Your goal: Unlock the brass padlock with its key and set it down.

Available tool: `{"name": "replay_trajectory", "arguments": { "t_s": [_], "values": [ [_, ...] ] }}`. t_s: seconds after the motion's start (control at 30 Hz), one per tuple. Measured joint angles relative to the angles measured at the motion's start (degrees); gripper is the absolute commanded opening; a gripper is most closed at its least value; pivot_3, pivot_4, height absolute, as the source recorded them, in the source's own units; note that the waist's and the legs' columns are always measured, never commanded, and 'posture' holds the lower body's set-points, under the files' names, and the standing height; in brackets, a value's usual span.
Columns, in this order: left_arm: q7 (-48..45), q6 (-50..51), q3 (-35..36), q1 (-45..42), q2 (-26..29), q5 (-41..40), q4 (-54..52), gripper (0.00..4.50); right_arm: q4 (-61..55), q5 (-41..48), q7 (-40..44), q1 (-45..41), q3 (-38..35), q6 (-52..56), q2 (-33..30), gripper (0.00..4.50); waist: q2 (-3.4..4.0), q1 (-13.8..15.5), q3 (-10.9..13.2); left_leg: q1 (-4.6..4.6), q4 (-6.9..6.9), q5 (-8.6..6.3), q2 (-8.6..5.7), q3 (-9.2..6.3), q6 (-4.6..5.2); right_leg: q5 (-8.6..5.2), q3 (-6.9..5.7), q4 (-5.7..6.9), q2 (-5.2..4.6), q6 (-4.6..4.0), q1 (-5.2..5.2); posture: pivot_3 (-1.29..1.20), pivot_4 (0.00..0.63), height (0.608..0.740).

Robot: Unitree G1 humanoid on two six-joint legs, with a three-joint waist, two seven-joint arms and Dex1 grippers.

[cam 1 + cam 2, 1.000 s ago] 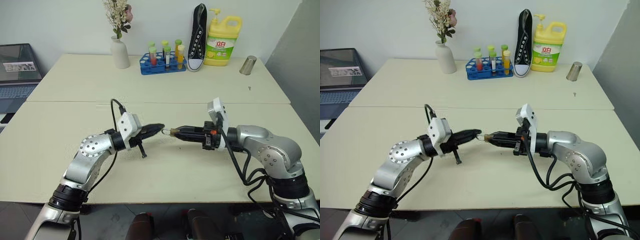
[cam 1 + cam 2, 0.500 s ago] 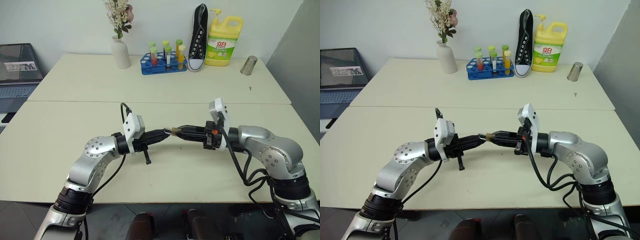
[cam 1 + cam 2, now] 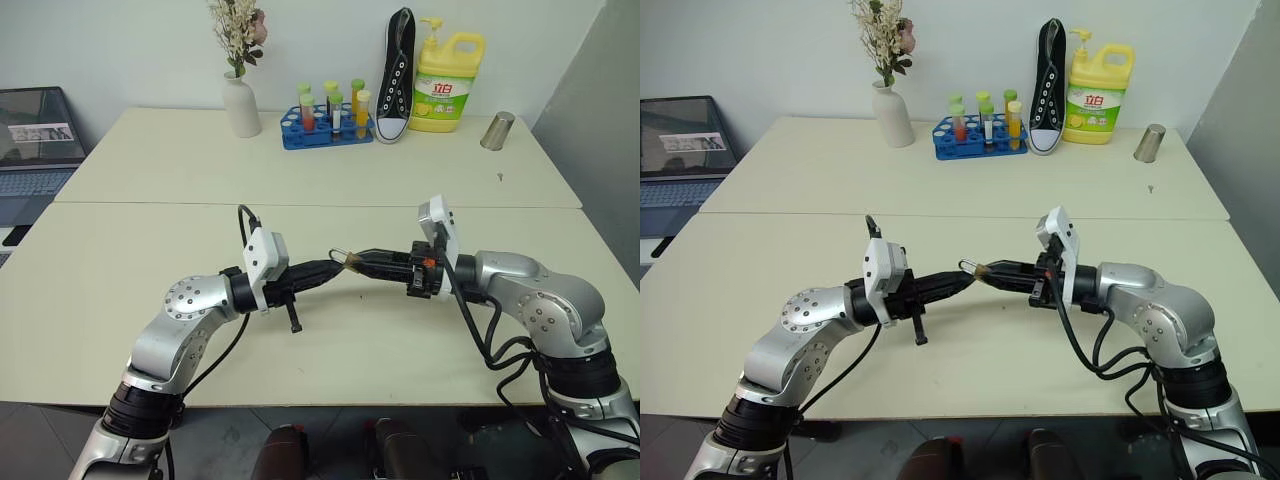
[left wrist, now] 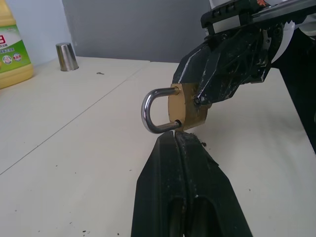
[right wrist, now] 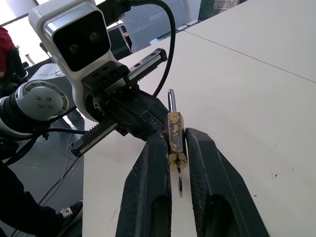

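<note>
Right gripper [image 5: 175,143]: its two black fingers are clamped on the flat sides of the small golden-brass padlock [image 4: 186,109], holding it in the air above the table, at the centre of the head views.
Brass padlock: its thin silvery U-shaped shackle [image 4: 154,110] points away from the right gripper toward the left one; in the left wrist view both shackle legs meet the body.
Key: a thin silvery ring-like piece [image 5: 179,183] hangs below the padlock's keyhole end between the right gripper's fingers; whether it is the key itself cannot be told.
Left gripper [image 4: 175,137]: its black fingers are pressed together with no gap; whether anything is pinched in them cannot be told. The tip sits just beside the shackle, right under the padlock body in the left wrist view.
Table [image 3: 150,250]: cream-coloured top, two slabs joined by a seam across the middle of the frame.
Upper centre of the frame: white vase with dried flowers [image 3: 239,100], blue rack of coloured test tubes [image 3: 325,120], black-and-white sneaker standing on end [image 3: 396,75], yellow detergent bottle [image 3: 447,82].
Upper right: small metal cup [image 3: 495,131].
Upper left edge: open laptop [image 3: 35,140].
</note>
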Motion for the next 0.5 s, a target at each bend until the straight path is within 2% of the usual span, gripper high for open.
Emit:
{"name": "replay_trajectory", "arguments": {
  "t_s": [0.5],
  "values": [
    [-0.07, 0.6, 2.29, 0.96, 0.59, 1.29, 0.04, 0.0, 0.54, -1.13, -0.41, 0.01, -0.01, -0.01, -0.1, 0.14, -0.01, 0.01, 0.01, 0.0, 0.0, 0.0, 0.0, -0.02, 0.0, -0.01, -0.02, -0.01, 0.0, 0.01, 0.0, 0.0, 0.15, 0.74]
  ]
}}
